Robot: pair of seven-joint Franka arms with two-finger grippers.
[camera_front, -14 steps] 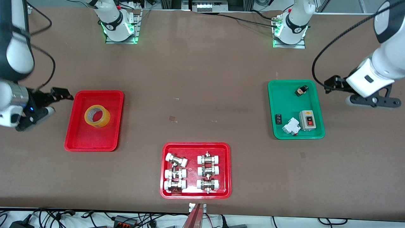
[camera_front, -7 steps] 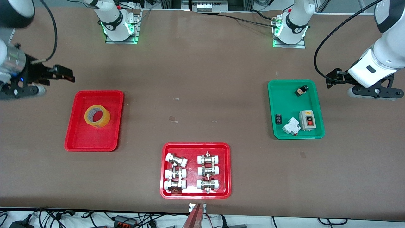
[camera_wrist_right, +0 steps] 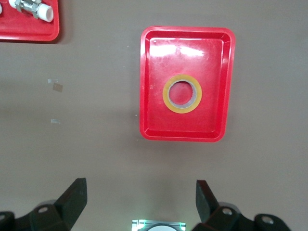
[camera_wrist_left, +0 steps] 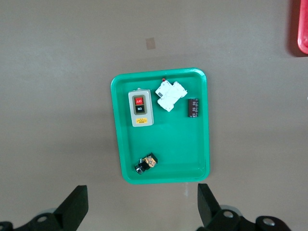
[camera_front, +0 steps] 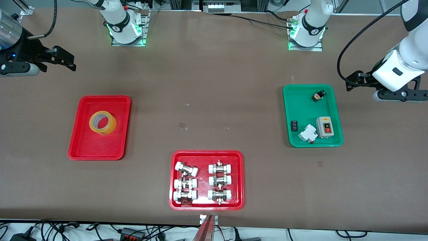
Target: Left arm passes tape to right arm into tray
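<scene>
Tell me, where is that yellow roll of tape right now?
The tape lies flat in the red tray at the right arm's end of the table, with no gripper touching it; the right wrist view shows it there too.

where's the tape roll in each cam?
Front view: tape lies flat in the red tray at the right arm's end of the table.
Left wrist view: tape not in it.
Right wrist view: tape in the middle of the same red tray.
Shared landmark: that red tray, in the front and right wrist views.

White arms (camera_front: pixel 406 62) on green-lit bases (camera_front: pixel 127 31), black claws, looping black cables
</scene>
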